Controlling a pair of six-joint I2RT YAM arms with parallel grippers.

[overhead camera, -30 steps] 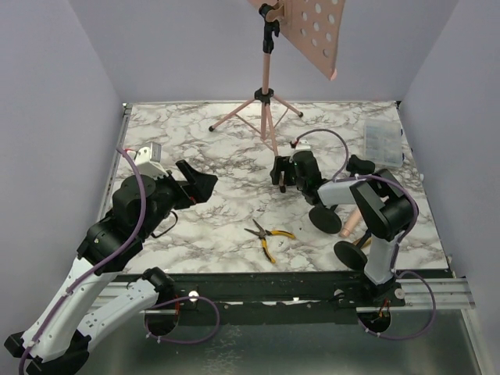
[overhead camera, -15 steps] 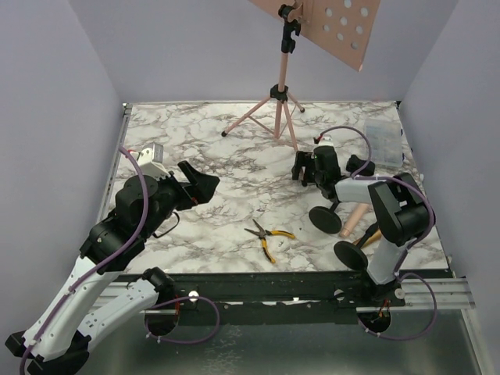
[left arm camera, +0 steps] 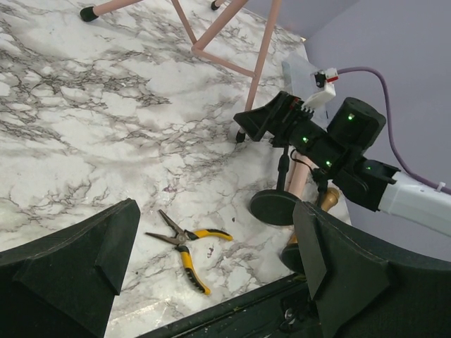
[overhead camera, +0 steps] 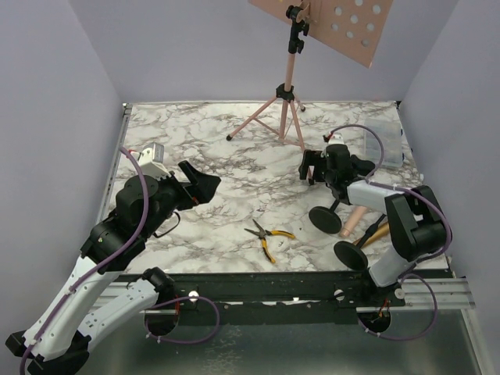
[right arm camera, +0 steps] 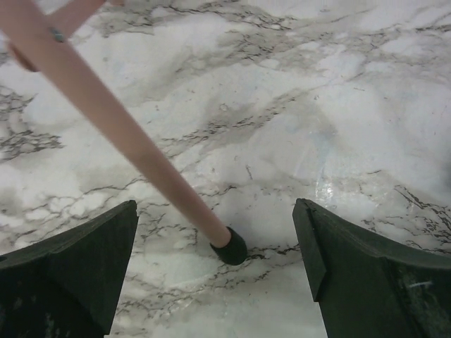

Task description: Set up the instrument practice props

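Note:
The pink tripod music rack (overhead camera: 291, 70) stands at the back of the table, its perforated desk (overhead camera: 344, 19) high up at the right. My right gripper (overhead camera: 312, 168) is open, low by the rack's near leg. In the right wrist view the leg (right arm camera: 106, 113) and its black foot (right arm camera: 230, 250) lie between the spread fingers of the right gripper (right arm camera: 215, 211), touching neither. Two black round-based holders (overhead camera: 325, 219) (overhead camera: 351, 255) stand near the right arm. A pink microphone (overhead camera: 355, 221) lies between them and a gold microphone (overhead camera: 375, 233) to the right of the front one. My left gripper (overhead camera: 199, 181) hangs open and holds nothing.
Yellow-handled pliers (overhead camera: 268, 234) (left arm camera: 184, 246) lie open near the front edge. A clear compartment box (overhead camera: 387, 141) sits at the back right by the wall. Purple walls close the table on three sides. A black rail (overhead camera: 273, 285) runs along the front.
The music rack and my right gripper have shifted to the right together. The right jaws have spread wider off the leg. The left arm has not moved.

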